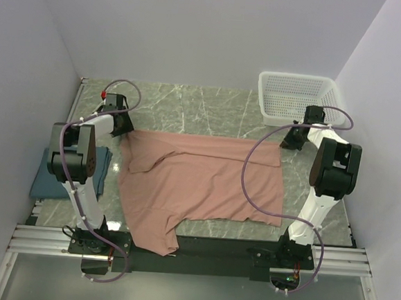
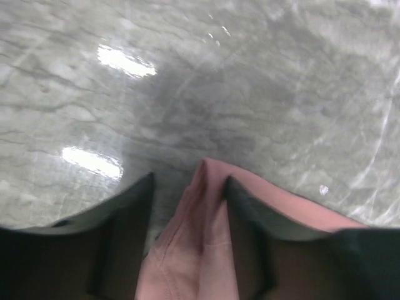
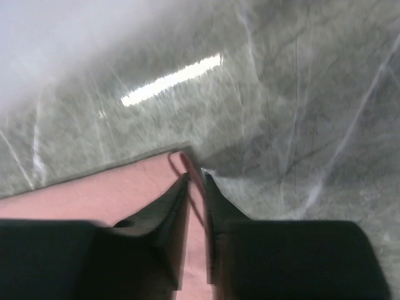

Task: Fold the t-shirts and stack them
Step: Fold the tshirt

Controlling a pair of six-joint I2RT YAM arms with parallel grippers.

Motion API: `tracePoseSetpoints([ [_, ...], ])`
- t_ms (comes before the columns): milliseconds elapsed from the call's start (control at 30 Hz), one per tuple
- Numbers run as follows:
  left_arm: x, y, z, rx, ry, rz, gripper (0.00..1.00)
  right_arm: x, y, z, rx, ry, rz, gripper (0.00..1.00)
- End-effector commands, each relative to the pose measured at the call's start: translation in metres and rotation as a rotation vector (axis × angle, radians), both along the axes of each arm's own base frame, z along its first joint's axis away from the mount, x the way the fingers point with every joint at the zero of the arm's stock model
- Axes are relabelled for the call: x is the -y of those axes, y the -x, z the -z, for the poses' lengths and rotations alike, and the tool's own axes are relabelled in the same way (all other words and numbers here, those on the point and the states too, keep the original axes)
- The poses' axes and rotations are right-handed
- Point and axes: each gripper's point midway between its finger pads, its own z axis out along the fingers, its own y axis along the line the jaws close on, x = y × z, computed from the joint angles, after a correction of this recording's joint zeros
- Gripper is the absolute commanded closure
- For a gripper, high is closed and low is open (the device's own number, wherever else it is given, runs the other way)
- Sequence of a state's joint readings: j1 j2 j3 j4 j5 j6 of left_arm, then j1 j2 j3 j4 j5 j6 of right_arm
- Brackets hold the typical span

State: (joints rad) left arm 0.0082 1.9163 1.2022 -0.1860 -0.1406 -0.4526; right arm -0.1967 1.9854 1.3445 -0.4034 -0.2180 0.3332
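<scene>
Left tool, right tool, low on t-shirt

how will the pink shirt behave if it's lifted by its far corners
Probably floppy: the pink shirt lies flat and creased, so the middle would likely sag between the corners. Likely light, as thin cloth bunches into a ridge between the left jaws. Pushed, it would probably wrinkle rather than slide whole.

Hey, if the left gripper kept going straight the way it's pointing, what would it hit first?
The salmon-pink t-shirt fold bunched inside the left gripper; beyond it, likely just the marble tabletop, though depth is unclear.
</scene>
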Motion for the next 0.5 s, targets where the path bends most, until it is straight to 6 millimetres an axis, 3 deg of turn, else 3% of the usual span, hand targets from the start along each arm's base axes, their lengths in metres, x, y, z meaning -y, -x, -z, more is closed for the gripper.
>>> tracePoseSetpoints([
  [0, -0.018, -0.009, -0.031, 0.068, -0.059, -0.047, 0.43, 0.009, -0.030, -0.033, 0.143, 0.030, 0.004, 0.67],
  [100, -0.018, -0.006, -0.063, 0.118, -0.083, -0.052, 0.30, 0.003, -0.022, -0.051, 0.165, 0.033, 0.004, 0.55],
  [200, -0.020, -0.002, -0.098, 0.173, -0.098, -0.067, 0.13, -0.001, -0.010, -0.073, 0.188, 0.051, 0.014, 0.50],
  [233, -0.012, 0.003, -0.106, 0.177, -0.109, -0.054, 0.11, -0.006, -0.006, -0.078, 0.196, 0.053, 0.011, 0.50],
  [267, -0.009, 0.006, -0.116, 0.193, -0.115, -0.051, 0.09, -0.010, -0.001, -0.097, 0.232, 0.057, 0.007, 0.49],
  [333, 0.001, 0.019, -0.143, 0.235, -0.135, -0.036, 0.07, -0.023, 0.011, -0.103, 0.242, 0.045, 0.002, 0.49],
  [367, 0.007, 0.024, -0.150, 0.247, -0.142, -0.024, 0.07, -0.036, 0.018, -0.121, 0.280, 0.048, -0.014, 0.49],
  [400, 0.013, 0.035, -0.164, 0.273, -0.150, -0.009, 0.07, -0.044, 0.029, -0.118, 0.271, 0.037, -0.009, 0.48],
  [467, 0.035, 0.056, -0.181, 0.297, -0.163, 0.039, 0.07, -0.066, 0.044, -0.135, 0.308, 0.045, -0.028, 0.48],
])
